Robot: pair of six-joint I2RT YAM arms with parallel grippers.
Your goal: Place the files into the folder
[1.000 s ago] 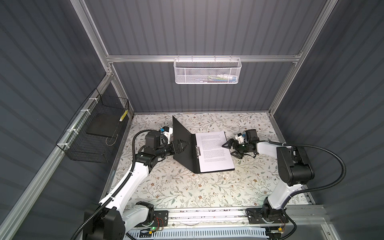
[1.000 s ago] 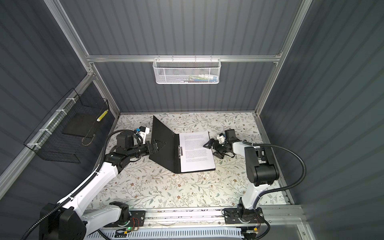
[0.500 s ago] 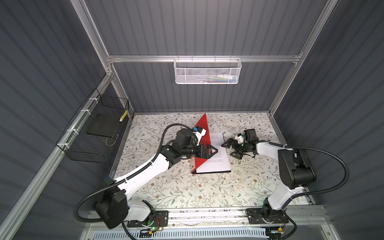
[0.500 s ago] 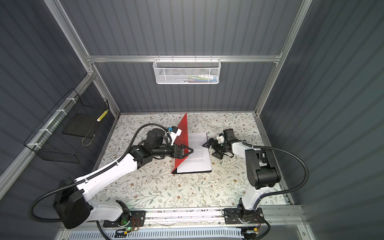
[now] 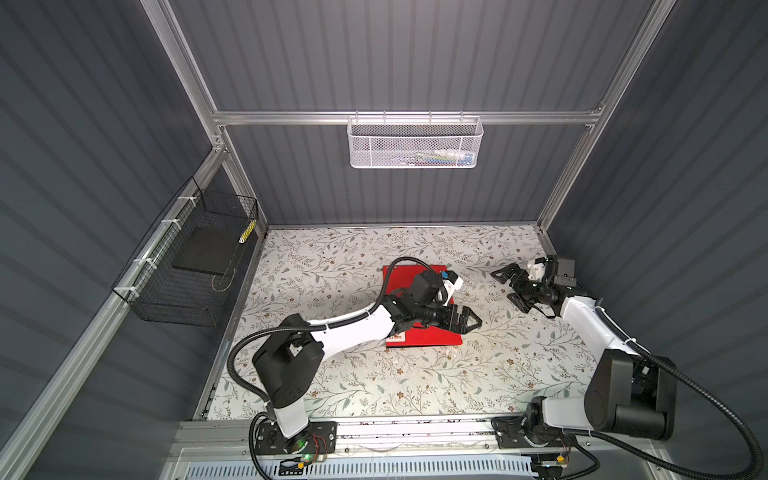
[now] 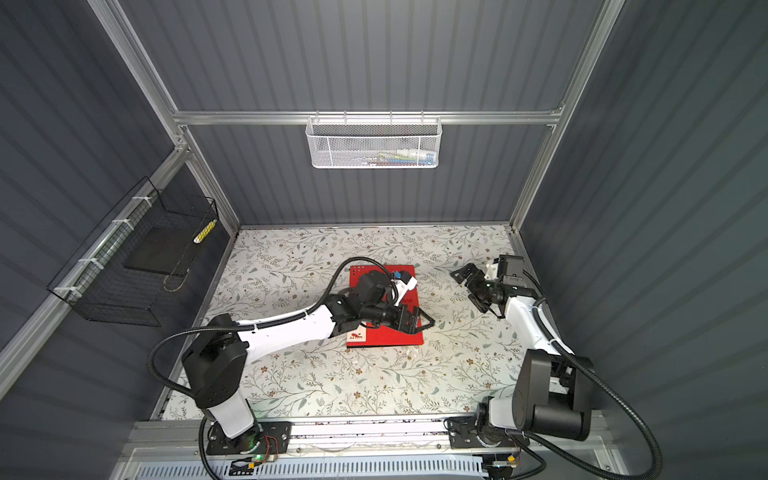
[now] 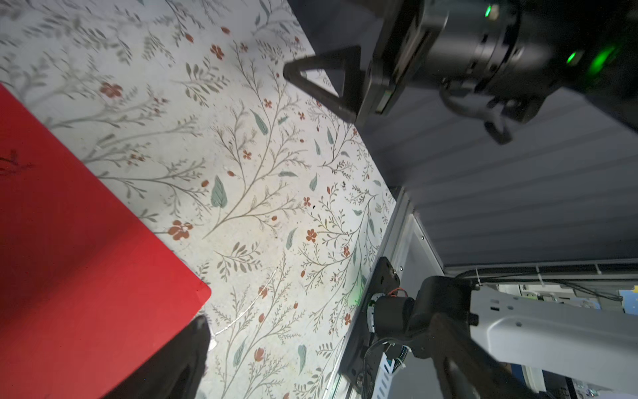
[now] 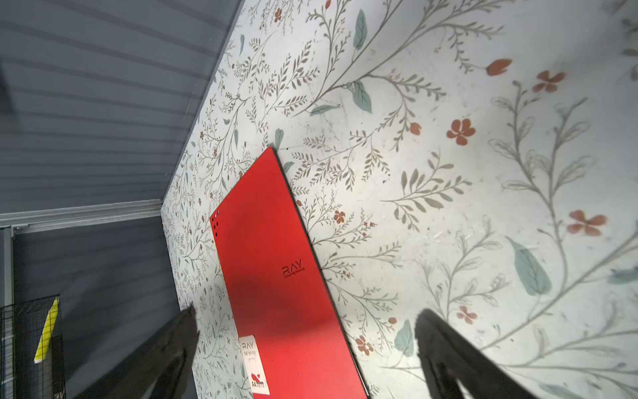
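The red folder (image 5: pixel 419 337) lies shut and flat mid-table, "RAY" lettering and label up, in both top views (image 6: pixel 386 337) and in the right wrist view (image 8: pixel 276 241). The files are hidden. My left arm reaches across the folder. My left gripper (image 5: pixel 473 322) stands open just past its right edge near the front corner, holding nothing; the left wrist view shows that corner (image 7: pixel 86 269) beside my left gripper (image 7: pixel 321 345). My right gripper (image 5: pixel 503 286) hovers open and empty to the right of the folder, clear of it, facing it in the right wrist view (image 8: pixel 305 321).
A white mesh basket (image 5: pixel 415 141) hangs on the back wall. A black wire basket (image 5: pixel 187 257) on the left wall holds a dark flat slab (image 5: pixel 208 251). Grey walls close in three sides. The arm bases sit on the front rail (image 5: pixel 415 432).
The folder's cover swung over to the right and now lies flat, covering the printed sheet. My left arm followed it across. My right gripper drew back to the right.
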